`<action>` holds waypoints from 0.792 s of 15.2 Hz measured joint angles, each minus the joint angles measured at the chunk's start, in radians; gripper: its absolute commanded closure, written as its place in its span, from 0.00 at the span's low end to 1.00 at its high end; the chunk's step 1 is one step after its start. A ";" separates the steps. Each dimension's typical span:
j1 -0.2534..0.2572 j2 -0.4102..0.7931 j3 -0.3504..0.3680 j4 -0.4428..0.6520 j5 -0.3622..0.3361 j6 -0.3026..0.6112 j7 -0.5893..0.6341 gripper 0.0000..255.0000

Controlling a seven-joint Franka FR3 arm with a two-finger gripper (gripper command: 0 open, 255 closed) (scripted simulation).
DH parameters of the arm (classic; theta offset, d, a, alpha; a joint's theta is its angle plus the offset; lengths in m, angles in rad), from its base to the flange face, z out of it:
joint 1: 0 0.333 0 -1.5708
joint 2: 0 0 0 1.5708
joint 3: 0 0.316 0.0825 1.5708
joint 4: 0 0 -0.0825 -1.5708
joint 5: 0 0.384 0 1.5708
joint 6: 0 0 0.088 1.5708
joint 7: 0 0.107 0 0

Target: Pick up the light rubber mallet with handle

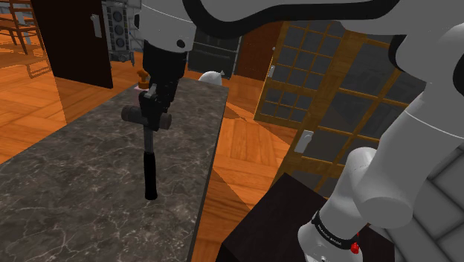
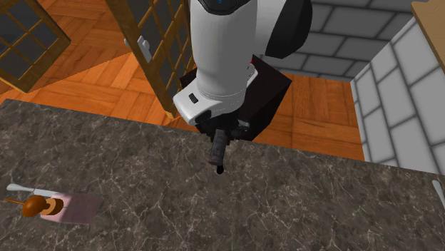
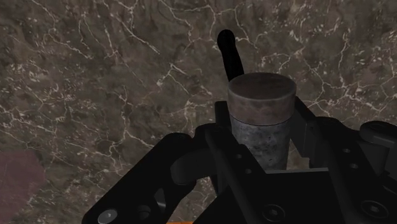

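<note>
Clamped only around the stubby grey head of the dark, long-handled rubber mallet (image 1: 149, 152), which seems raised over the dark veined marble table (image 1: 67, 201), the all-black gripper (image 1: 154, 104) risks it swivelling or slipping (the dangling handle acts as a lever).

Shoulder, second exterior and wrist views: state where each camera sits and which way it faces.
Shoulder view: beside the stand, looking along the counter; white arm and gripper show.
Second exterior view: high across the counter, facing the arm and stand.
Wrist view: on the hand, looking down at the counter; gripper clasps the mallet.
Shared: all show the mallet in the gripper.
</note>
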 measured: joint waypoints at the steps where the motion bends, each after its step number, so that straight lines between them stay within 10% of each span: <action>1: 0.000 0.000 0.000 0.000 0.000 0.001 0.000 1.00; 12: 0.000 0.001 0.000 0.053 -0.001 -0.053 0.001 1.00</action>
